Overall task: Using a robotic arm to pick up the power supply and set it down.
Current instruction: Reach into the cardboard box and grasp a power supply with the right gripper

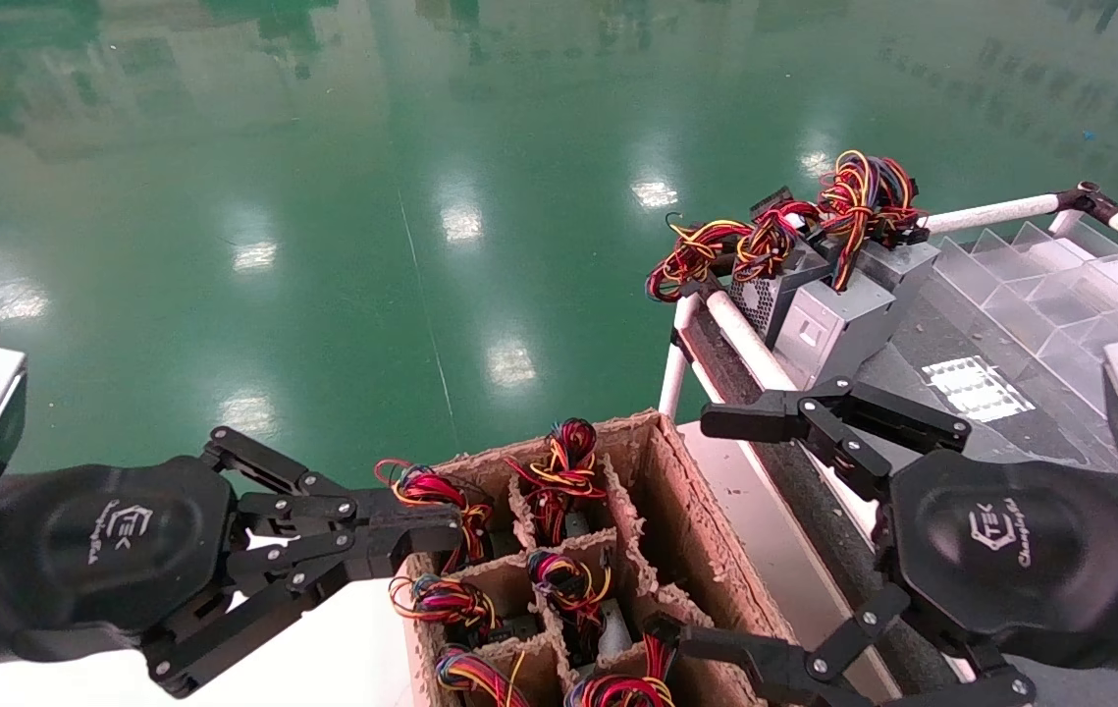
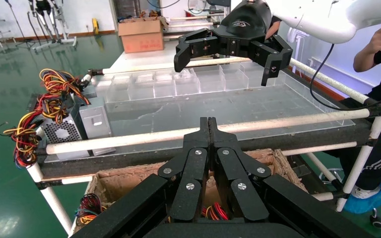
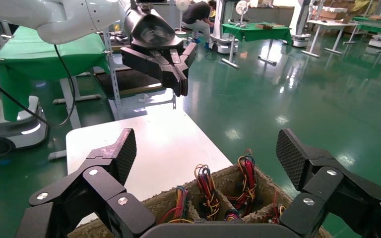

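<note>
Approach step: the right end effector (image 1: 706, 525), spread wide and empty, hovers above the carton (image 1: 662, 491); next, descend onto a power supply (image 1: 568, 476) there.

Factory hall: green epoxy floor (image 1: 323, 196)

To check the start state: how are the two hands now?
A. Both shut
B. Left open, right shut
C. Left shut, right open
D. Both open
C: the left hand has its fingers pressed together and empty, while the right hand is spread wide over the carton.
</note>
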Robot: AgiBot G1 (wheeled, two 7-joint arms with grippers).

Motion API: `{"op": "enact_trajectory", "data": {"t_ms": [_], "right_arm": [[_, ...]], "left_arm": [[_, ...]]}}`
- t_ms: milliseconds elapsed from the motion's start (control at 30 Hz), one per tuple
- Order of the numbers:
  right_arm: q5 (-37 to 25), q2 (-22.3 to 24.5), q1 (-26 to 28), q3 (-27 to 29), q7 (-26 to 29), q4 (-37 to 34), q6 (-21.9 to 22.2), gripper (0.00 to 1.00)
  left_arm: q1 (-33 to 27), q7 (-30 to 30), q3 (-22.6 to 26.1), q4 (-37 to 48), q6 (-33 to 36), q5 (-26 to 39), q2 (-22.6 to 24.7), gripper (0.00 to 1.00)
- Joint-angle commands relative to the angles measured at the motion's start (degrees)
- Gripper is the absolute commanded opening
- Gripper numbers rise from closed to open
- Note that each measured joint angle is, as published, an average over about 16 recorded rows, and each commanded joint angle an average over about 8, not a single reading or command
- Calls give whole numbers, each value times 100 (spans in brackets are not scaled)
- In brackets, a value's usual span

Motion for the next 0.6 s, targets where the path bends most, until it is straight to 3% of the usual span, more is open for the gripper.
{"op": "enact_trajectory", "data": {"t_ms": [33, 67, 600], "right_arm": [[0, 0, 0, 0, 0, 0, 0, 100], [0, 0, 0, 0, 0, 0, 0, 100], [-11, 3, -2, -1, -4, -3, 7, 100]], "left_arm": [[0, 0, 0, 0, 0, 0, 0, 90], [0, 0, 0, 0, 0, 0, 0, 100], [3, -6, -31, -2, 5, 8, 5, 100]]}}
